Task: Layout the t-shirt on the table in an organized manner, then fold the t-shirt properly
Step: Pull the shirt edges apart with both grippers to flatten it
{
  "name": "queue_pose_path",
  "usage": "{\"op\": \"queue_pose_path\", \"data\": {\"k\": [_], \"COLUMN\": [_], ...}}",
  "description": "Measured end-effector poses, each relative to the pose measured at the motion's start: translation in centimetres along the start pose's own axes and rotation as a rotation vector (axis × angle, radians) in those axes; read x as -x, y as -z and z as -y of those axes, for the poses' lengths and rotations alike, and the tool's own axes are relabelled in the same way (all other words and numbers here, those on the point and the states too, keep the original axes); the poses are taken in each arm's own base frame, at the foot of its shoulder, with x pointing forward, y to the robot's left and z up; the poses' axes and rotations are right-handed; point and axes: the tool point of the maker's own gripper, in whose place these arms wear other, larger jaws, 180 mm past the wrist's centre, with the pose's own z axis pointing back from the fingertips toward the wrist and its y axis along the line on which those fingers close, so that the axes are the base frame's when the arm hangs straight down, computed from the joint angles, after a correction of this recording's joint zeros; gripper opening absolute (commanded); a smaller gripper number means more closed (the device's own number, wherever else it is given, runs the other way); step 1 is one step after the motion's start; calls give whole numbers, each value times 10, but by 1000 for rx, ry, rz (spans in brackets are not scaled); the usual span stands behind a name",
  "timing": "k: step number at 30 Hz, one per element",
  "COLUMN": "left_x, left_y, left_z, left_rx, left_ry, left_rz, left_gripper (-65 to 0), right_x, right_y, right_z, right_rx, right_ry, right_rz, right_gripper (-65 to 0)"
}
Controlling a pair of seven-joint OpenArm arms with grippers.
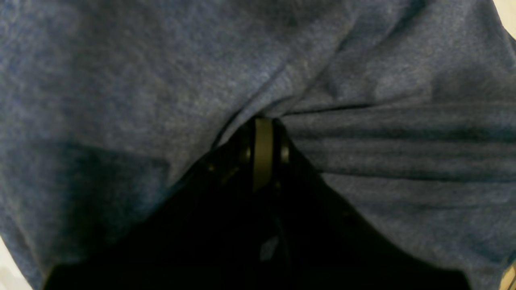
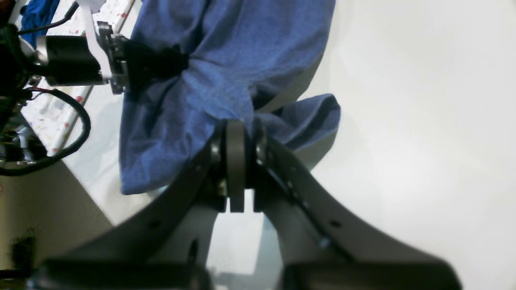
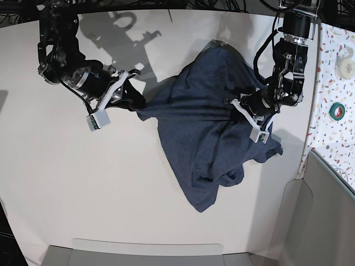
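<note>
The dark navy t-shirt (image 3: 205, 138) lies crumpled on the white table (image 3: 83, 194), pulled taut in creases between my two grippers. In the base view my right gripper (image 3: 138, 105) is shut on the shirt's left edge. My left gripper (image 3: 230, 105) is shut on a bunch of cloth at the shirt's right side. The right wrist view has the right gripper (image 2: 238, 125) pinching blue fabric (image 2: 225, 60) above the table (image 2: 403, 121), with the other arm (image 2: 80, 60) beyond it. In the left wrist view the left gripper (image 1: 264, 121) bites into gathered folds (image 1: 383, 141) that fill the frame.
A narrow speckled surface (image 3: 338, 83) at the right edge carries a green tape roll (image 3: 336, 110) and a white roll (image 3: 346, 55). Grey bin walls stand at the front (image 3: 144, 252) and front right (image 3: 327, 210). A bright-blue cloth scrap (image 2: 36, 12) lies beyond the speckled surface.
</note>
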Motion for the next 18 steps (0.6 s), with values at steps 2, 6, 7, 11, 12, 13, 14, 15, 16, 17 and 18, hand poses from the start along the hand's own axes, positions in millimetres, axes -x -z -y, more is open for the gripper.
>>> {"op": "queue_pose_path", "data": {"k": [2,6,7,11,12,13,14,15,16,17,18], "left_x": [2,4,4,6,6,7,7,7,7,7,7], "left_y": [-1,-4,-5,-5,-5,-5,-5,-5,-5,-5,-5], "left_z": [-3,-12,-14,-16,-16,-16,-17,-17,-17,-17,-17], "left_rx": [-5,-25,-30,-34,-34,-36,-37,-37,-37,-37,-38], "left_ry": [0,8,10,5,5,6,7,7,7,8,8], "left_rz": [10,21,30,44,43,41,41,40,41,41,41], "left_gripper": [-650,-649,-649,-649,-649,-649,-649,-649,-649,-649,-649], "right_x": [3,5,5,-3,-7,-13,-20,-28,-35,-43,-49], "right_y": [0,-4,-5,-12,-12,-12,-11,-12,-11,-10,-7], "right_z": [-6,-16,-17,-29,-30,-30,-30,-31,-31,-29,-25], "right_rx": [-32,-99,-111,-196,-205,-203,-208,-211,-210,-194,-164], "right_ry": [15,45,49,84,79,66,54,41,28,17,5], "right_rz": [-21,-33,-33,-15,-9,2,17,38,54,76,98], "right_gripper": [-596,-409,-354,-200,-177,-159,-149,-145,-145,-145,-145]}}
